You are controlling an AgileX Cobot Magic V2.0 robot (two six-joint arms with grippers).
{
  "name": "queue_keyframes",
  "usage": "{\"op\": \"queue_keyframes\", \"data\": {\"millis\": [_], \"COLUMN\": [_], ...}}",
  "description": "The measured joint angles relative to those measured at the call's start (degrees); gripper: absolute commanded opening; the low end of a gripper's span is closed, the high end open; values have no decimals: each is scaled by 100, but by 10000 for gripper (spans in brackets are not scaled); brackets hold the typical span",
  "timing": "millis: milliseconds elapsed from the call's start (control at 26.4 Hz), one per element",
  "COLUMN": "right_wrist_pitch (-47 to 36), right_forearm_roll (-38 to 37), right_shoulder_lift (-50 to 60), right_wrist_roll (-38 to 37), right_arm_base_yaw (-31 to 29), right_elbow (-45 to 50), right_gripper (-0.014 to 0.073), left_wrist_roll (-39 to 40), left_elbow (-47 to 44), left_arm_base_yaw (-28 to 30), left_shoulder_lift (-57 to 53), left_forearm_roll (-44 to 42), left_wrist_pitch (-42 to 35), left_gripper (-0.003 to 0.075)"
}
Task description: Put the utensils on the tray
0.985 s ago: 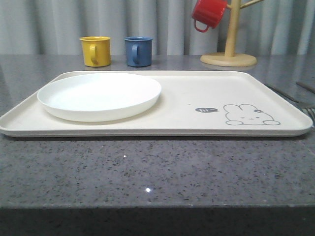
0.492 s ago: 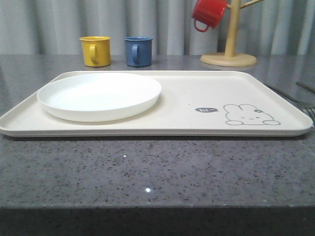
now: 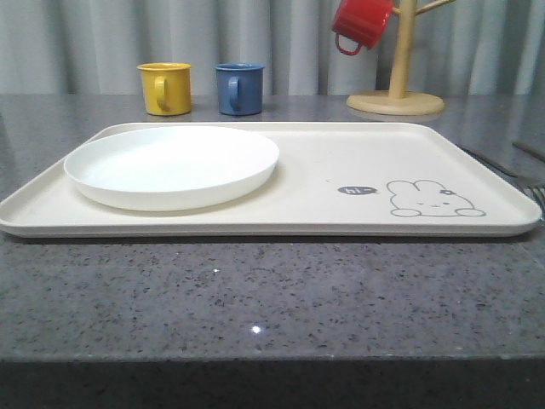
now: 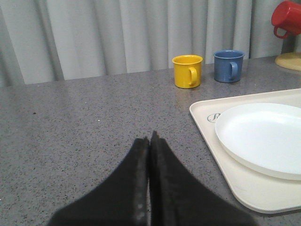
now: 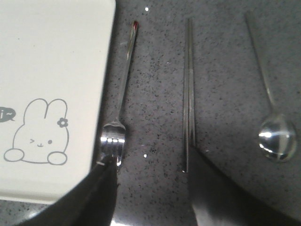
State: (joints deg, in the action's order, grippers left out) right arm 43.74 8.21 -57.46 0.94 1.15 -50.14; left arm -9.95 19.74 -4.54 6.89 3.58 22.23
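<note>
The cream tray (image 3: pixel 341 162) with the bunny drawing lies across the grey counter, the white plate (image 3: pixel 170 166) on its left half. In the right wrist view the fork (image 5: pixel 121 101), the chopsticks (image 5: pixel 189 94) and the spoon (image 5: pixel 275 136) lie side by side on the counter beside the tray's edge (image 5: pixel 51 56). My right gripper (image 5: pixel 151 160) hangs open above them, one finger over the fork's tines, the other over the chopsticks' near end, bare counter between. My left gripper (image 4: pixel 150 139) is shut and empty over bare counter beside the tray (image 4: pixel 211 136) and plate (image 4: pixel 263 136).
A yellow mug (image 3: pixel 165 88) and a blue mug (image 3: pixel 239 89) stand behind the tray. A wooden mug tree (image 3: pixel 397 94) with a red mug (image 3: pixel 361 24) hanging on it stands at the back right. A curtain closes off the back.
</note>
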Motion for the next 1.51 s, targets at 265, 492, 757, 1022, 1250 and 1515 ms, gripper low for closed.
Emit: {"op": "queue_keyframes", "data": {"millis": [265, 492, 757, 1022, 1250, 1515], "right_wrist_pitch": [157, 207, 158, 70, 64, 64], "right_forearm_roll": [215, 226, 238, 373, 373, 377], "right_shoulder_lift": [-1540, -2568, -3262, -3470, -3539, -3551], "right_wrist_roll": [0, 0, 0, 0, 0, 0], "right_arm_base_yaw": [0, 265, 306, 306, 306, 306], "right_elbow": [-867, -1394, -1588, -1633, -1645, -1645], "right_gripper": [280, 280, 280, 280, 278, 84], "left_wrist_roll": [0, 0, 0, 0, 0, 0], "left_elbow": [0, 0, 0, 0, 0, 0], "left_arm_base_yaw": [0, 0, 0, 0, 0, 0], "left_shoulder_lift": [0, 0, 0, 0, 0, 0], "left_forearm_roll": [0, 0, 0, 0, 0, 0], "left_wrist_pitch": [0, 0, 0, -4, -4, -4], "left_gripper": [-19, -19, -19, -19, -19, -19]}}
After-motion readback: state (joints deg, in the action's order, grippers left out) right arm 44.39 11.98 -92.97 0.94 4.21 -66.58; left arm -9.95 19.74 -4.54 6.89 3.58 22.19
